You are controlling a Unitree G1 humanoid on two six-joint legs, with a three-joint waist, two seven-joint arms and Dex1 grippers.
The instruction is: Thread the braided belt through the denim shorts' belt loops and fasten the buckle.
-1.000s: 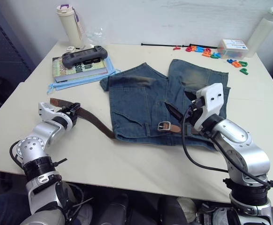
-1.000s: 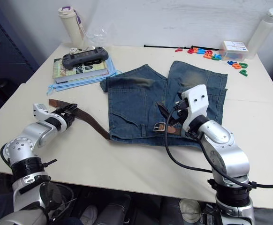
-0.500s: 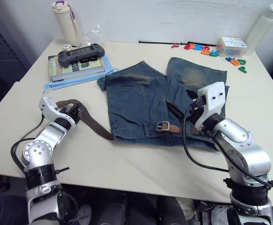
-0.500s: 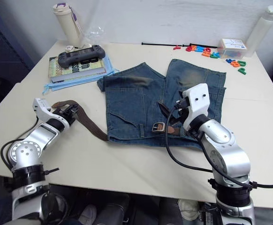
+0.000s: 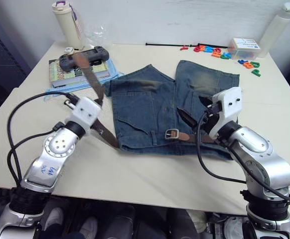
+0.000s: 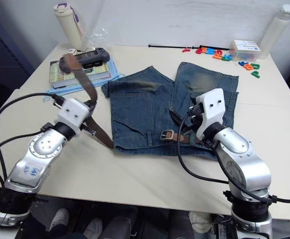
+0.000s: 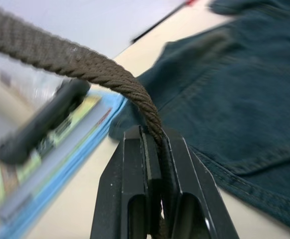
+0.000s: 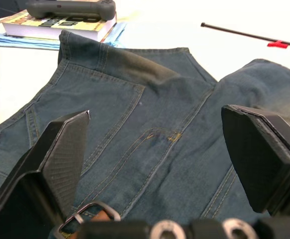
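Left end effector (image 7: 152,199) clamped on brown braided belt (image 5: 87,74), tail lifted over pale bench (image 5: 150,174). Right end effector (image 8: 160,164) spread wide above faded denim shorts (image 5: 150,104), near silver buckle (image 5: 172,133).

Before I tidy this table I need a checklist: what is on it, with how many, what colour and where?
denim shorts: one, faded blue, flat at mid-table
braided belt: one, brown, free end lifted at left, rest running along the waistband
buckle: one, silver, on the waistband
game controller: one, dark grey, on the book
book: one, far left
bottle: one, cream, far left corner
tall bottle: one, white, far right corner
toy letters: several, mixed colours, far right
box: one, white, beside the letters
left hand: shut on the belt
right hand: open, over the shorts by the buckle
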